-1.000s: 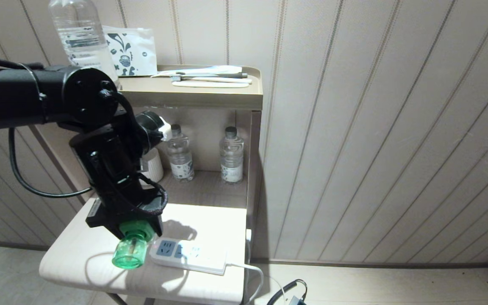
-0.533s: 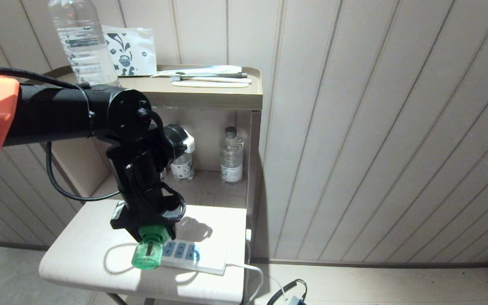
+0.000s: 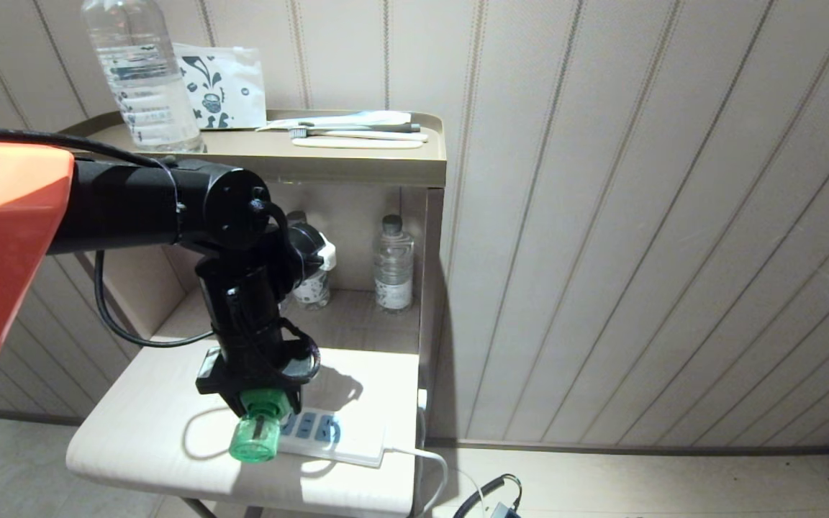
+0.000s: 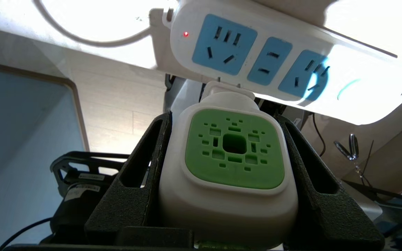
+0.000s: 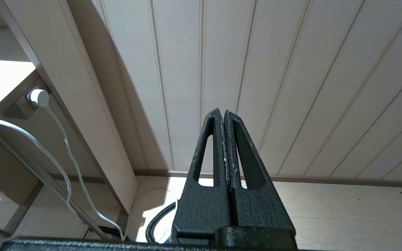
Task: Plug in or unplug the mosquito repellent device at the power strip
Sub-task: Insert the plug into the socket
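1. Over the near edge of the tabletop (image 3: 141,439), the left claw (image 3: 260,394) grips the device (image 3: 256,432) by the white sides of its cap, one finger on each flank, bottle end toward the head camera.
2. The device hangs tilted just above the strip (image 3: 335,435), at its end away from the cord (image 3: 422,460). In the left wrist view the plug end of the device (image 4: 234,164) faces the blue sockets of the strip (image 4: 257,59); whether the prongs touch cannot be told.
3. Judgement: side grip keeps the plug face clear for insertion; plugging in looks not yet done.
4. The strip lies flat, a red lamp lit at the end away from the cord, likely live.
5. The right claw (image 5: 224,118) is parked, fingers pressed together, holding nothing, pointed at the wall.
6. The tabletop is pale, smooth, brightly lit. A shelf (image 3: 357,162) behind carries a big bottle (image 3: 141,72), a toothbrush (image 3: 357,129); small bottles (image 3: 393,262) stand beneath.
7. Walls are striped beige panelling; the floor is light.
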### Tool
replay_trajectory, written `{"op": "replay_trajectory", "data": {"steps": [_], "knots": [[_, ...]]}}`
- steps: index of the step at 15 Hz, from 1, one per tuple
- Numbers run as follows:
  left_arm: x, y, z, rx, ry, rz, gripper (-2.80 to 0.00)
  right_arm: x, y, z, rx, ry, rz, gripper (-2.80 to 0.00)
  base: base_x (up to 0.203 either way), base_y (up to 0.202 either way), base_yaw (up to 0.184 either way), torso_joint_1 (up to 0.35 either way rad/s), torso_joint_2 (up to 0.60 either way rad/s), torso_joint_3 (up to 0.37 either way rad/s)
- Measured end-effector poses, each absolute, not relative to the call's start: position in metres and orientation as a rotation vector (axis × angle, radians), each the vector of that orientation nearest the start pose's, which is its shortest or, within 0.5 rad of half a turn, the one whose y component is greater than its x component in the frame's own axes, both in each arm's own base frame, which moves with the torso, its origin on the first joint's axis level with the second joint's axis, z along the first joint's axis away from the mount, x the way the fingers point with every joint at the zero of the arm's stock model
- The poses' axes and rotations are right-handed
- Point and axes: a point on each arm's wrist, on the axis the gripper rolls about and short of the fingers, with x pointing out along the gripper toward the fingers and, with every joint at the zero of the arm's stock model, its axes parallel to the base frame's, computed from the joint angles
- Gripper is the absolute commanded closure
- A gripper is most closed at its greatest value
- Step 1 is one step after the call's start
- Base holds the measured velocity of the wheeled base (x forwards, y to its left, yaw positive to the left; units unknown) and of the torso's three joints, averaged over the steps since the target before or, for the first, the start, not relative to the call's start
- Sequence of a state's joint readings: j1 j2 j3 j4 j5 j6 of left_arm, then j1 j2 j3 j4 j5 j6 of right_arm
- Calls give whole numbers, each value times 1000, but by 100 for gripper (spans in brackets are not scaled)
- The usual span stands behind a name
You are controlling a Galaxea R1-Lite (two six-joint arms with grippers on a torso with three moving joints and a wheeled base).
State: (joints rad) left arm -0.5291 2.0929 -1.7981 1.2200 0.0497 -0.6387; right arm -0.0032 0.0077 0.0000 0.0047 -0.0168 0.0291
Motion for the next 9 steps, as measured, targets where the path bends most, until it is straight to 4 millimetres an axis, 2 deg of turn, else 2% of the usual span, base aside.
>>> {"op": "replay_trajectory", "data": {"steps": [9], "knots": [[304, -174, 168, -82, 1500, 101, 0, -22, 0, 75, 29, 12, -20, 0, 0, 0, 0, 0, 0, 0]]}}
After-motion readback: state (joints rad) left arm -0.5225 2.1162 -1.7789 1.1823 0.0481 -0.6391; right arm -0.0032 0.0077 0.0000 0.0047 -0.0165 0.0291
